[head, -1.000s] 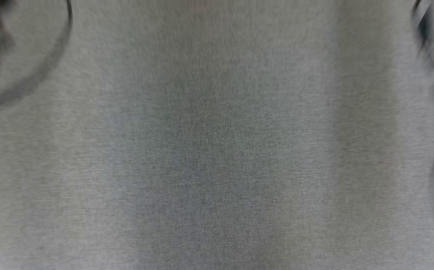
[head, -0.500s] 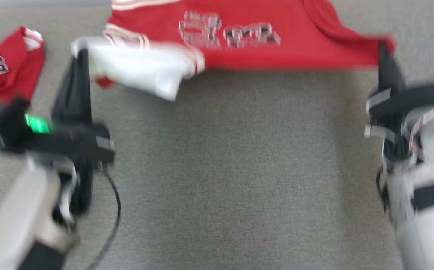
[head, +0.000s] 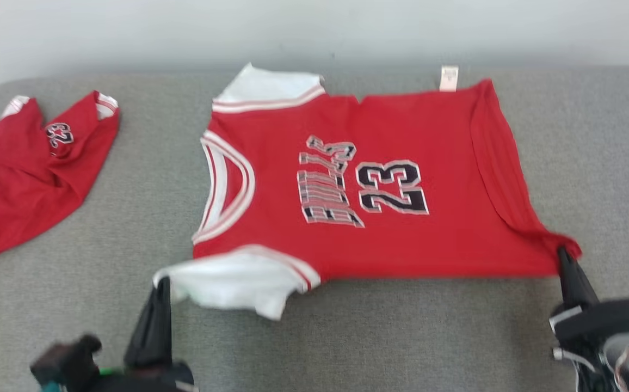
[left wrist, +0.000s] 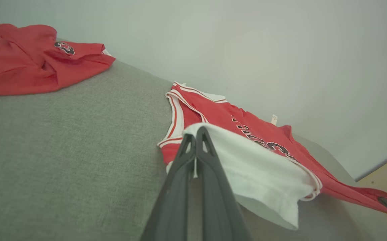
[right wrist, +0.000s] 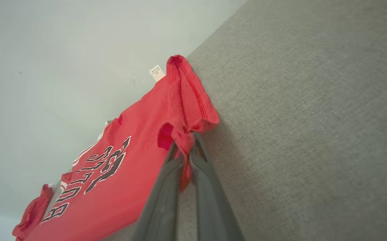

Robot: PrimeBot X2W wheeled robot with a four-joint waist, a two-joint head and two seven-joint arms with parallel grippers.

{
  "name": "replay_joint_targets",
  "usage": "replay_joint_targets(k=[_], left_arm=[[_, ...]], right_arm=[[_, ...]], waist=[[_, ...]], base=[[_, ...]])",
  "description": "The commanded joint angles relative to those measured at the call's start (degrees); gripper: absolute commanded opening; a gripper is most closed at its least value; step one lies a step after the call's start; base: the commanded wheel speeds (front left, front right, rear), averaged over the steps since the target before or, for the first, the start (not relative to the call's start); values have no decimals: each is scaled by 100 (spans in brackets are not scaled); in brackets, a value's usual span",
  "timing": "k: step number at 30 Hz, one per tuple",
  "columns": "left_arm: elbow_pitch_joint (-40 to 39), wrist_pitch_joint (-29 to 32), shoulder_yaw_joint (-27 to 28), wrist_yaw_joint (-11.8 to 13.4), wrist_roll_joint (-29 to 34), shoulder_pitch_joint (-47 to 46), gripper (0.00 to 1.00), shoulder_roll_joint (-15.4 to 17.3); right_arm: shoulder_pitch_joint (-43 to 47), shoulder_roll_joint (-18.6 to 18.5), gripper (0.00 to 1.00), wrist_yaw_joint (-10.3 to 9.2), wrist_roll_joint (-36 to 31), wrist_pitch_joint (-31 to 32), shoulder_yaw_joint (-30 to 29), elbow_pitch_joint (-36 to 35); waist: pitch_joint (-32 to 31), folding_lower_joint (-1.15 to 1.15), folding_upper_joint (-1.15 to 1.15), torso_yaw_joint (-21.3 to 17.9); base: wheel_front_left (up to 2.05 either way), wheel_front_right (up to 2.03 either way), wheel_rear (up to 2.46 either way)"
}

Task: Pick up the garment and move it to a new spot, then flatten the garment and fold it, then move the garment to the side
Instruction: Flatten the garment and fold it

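Note:
The garment (head: 380, 185) is a red jersey with white sleeves and the number 23, spread sideways on the grey surface, collar to the left. My left gripper (head: 161, 283) is shut on its near white sleeve (left wrist: 247, 160), which is lifted slightly. At the lower right, my right gripper (head: 563, 253) is shut on the near red hem corner (right wrist: 180, 137). In the left wrist view my closed fingers (left wrist: 197, 134) pinch the white fabric; in the right wrist view red cloth is caught between my fingers (right wrist: 183, 147).
A second red garment (head: 26, 169) lies crumpled at the left edge of the grey fabric surface (head: 401, 337). A pale wall (head: 314, 27) runs along the back. Bare grey surface lies in front of the jersey.
The head view has swung upward, so the whole jersey is now in view. Both grippers still hold the jersey's near edge.

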Motion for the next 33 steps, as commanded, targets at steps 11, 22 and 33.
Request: replay_joint_targets(k=[11, 22, 33], left_arm=[[281, -20, 118, -191, 251, 1270, 0, -384], [440, 42, -246, -386, 408, 1109, 0, -446], [774, 412, -308, -625, 653, -178, 0, -208]], right_arm=[[1617, 116, 0, -4, 54, 278, -560, -456], [1783, 118, 0, -4, 496, 270, -347, -341], [663, 124, 0, -3, 494, 537, -142, -45]], waist=[[-615, 2, 2, 276], [-619, 2, 2, 147], [-306, 2, 2, -145]], base=[[0, 0, 0], [0, 0, 0], [0, 0, 0]])
